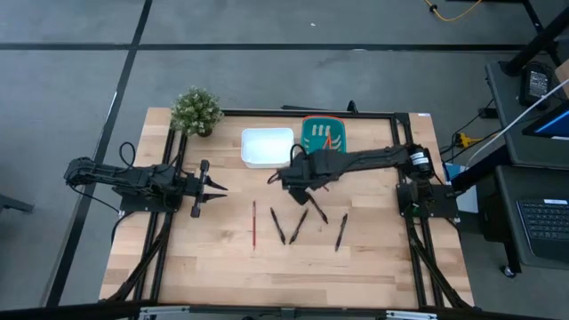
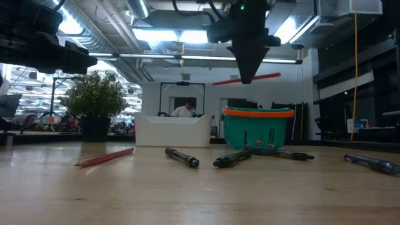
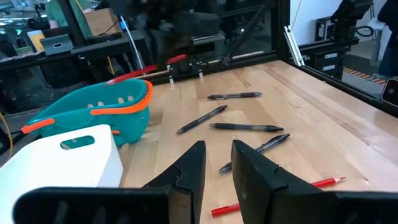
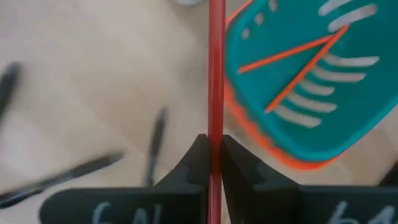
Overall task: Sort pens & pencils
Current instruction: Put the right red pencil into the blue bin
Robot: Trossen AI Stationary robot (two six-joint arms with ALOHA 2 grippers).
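Observation:
My right gripper hangs over the table's middle, near the teal basket, and is shut on a red pencil held high above the table. Two orange pencils lie in the basket. Another red pencil lies flat on the table. Several dark pens lie flat near it, toward the near edge. My left gripper waits at the left, open and empty; its fingers also show in the left wrist view. My right gripper pinches the red pencil between its two fingers, about the middle of its length. The fingers come from above, pointing down, and lie across the pencil. The pencil is lifted clear, nearly level, with both ends free.
A white tray stands left of the basket at the table's far side. A potted plant stands at the far left corner. Bare wood lies near the front edge. A person shows far off in the room.

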